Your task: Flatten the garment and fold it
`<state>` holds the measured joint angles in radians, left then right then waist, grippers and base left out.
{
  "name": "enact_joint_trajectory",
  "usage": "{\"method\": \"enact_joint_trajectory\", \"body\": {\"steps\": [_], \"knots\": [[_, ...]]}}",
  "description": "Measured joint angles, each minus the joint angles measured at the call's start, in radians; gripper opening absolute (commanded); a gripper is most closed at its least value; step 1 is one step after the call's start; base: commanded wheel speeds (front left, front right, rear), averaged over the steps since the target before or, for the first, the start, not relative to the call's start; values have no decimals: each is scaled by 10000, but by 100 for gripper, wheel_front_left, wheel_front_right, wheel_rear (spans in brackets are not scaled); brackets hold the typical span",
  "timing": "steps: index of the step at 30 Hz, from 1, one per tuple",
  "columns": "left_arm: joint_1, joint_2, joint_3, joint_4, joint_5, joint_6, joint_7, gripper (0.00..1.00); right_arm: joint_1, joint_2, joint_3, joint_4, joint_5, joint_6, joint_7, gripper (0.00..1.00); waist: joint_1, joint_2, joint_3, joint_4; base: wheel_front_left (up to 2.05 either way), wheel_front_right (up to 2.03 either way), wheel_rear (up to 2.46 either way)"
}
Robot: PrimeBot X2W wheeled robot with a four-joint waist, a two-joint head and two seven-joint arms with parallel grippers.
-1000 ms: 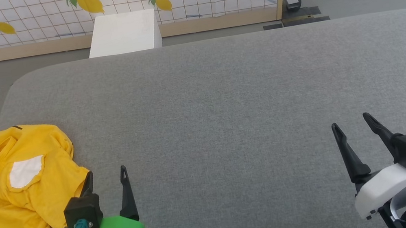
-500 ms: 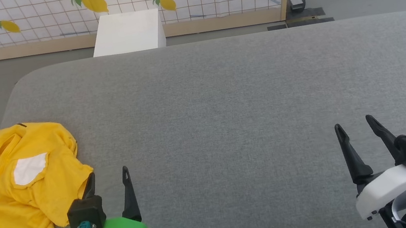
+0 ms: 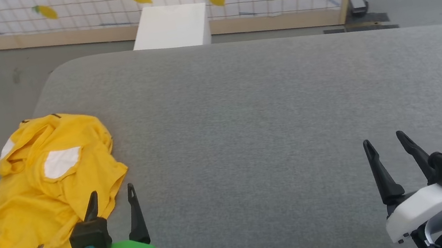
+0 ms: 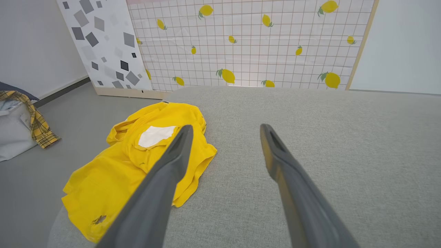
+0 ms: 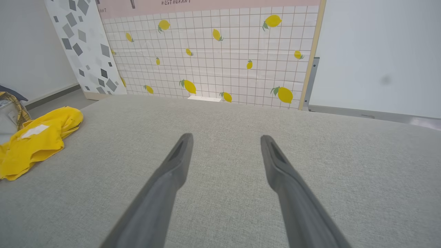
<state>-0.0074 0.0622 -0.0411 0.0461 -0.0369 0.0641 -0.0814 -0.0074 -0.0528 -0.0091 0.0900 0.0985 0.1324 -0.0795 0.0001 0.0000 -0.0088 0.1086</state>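
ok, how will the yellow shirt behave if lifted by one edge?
Likely floppy: the garment lies crumpled in soft folds. Probably light: thin cloth. It lies at the cushion edge, so a push might slide it off.

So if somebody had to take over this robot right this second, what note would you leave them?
Left gripper: open, holding nothing, by the near edge of the garment.
Right gripper: open, empty, over the bare grey cushion, far from the garment.
Garment: a crumpled yellow heap at the cushion's left end, one white patch facing up.
Done: nothing; not flattened, not folded.
Left to do: grasp it, spread it flat on the cushion, then fold.
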Motion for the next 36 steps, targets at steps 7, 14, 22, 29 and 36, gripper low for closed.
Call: {"method": "enact_joint_trajectory", "body": {"steps": [7, 14, 22, 29, 36], "knots": [[191, 52, -12, 48, -90, 148, -132, 100, 30, 0, 27, 249, 178, 0, -136, 100, 0, 0, -47, 630, 0, 0, 0], [298, 123, -54, 46, -151, 349, -301, 100, 35, 0, 40, 514, 347, 0, -326, 100, 0, 0, -100, 1364, 0, 0, 0], [381, 171, -90, 48, -207, 531, -479, 100, 35, 2, 86, 732, 525, 0, -458, 100, 0, 0, -112, 1880, 0, 0, 0], [450, 213, -180, 113, -414, 702, -627, 100, 35, 2, 113, 899, 612, 0, -633, 100, 0, 0, -90, 2159, 0, 0, 0], [499, 267, -278, 209, -453, 840, -786, 100, 35, 2, 119, 1156, 746, 0, -786, 100, 0, 0, -103, 2426, 0, 0, 0]]}}
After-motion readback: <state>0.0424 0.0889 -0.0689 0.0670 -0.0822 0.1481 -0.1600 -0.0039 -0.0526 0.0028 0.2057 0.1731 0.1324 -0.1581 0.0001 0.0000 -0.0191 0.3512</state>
